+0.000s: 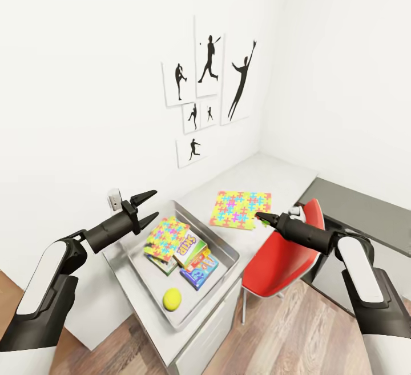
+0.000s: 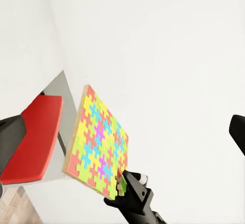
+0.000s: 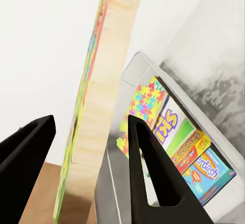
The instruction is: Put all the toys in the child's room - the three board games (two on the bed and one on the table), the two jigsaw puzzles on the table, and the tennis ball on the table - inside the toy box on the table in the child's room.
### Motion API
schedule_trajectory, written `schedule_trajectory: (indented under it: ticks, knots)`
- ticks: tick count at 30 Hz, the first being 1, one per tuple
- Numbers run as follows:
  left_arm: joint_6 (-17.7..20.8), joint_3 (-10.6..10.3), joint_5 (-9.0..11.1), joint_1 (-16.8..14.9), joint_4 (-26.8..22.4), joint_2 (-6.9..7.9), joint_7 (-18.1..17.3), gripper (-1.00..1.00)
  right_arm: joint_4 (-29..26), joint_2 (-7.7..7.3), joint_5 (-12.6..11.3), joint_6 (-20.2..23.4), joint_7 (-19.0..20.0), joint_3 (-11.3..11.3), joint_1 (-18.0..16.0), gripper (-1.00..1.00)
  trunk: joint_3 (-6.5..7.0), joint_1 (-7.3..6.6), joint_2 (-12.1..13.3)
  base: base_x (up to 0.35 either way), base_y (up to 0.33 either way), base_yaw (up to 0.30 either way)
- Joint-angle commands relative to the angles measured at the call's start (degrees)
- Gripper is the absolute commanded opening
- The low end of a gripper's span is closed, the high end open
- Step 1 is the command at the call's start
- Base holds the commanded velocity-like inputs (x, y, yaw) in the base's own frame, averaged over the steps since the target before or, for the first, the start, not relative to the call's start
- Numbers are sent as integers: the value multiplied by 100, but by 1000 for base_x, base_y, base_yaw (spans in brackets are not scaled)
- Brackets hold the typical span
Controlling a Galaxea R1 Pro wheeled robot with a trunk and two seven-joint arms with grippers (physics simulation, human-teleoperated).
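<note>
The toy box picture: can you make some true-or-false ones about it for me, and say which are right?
1. The tennis ball lies inside the toy box. True.
2. Both jigsaw puzzles are in the box. False: one puzzle is in it, the other puzzle is outside, at the right gripper.
3. The left gripper holds a board game. False: it is open and empty.
4. The chair is red. True.
5. The SKIP-BO box is in the toy box. True.
</note>
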Motion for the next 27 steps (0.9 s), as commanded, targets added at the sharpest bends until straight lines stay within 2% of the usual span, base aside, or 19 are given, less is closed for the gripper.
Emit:
schedule_trajectory:
  ticks: [1, 9, 18, 27]
  knots:
    - [19, 7, 62, -5, -6, 1, 55, 100, 6, 19, 61, 26, 58, -6, -8, -100, -12, 3, -12, 0, 253, -260]
    - [23, 10, 64, -7, -4, 1, 55, 100, 89, 113, 41, 26, -168, -11, -1, -100, -12, 3, -12, 0, 296, -132]
    - [24, 9, 68, -9, -4, 1, 50, 100, 148, 456, 19, 26, -636, -9, 10, -100, -12, 3, -12, 0, 317, -31]
    - [22, 13, 69, -10, -15, 1, 51, 100, 159, 553, 29, 26, -741, -11, 10, -100, -8, 3, -12, 0, 148, -33]
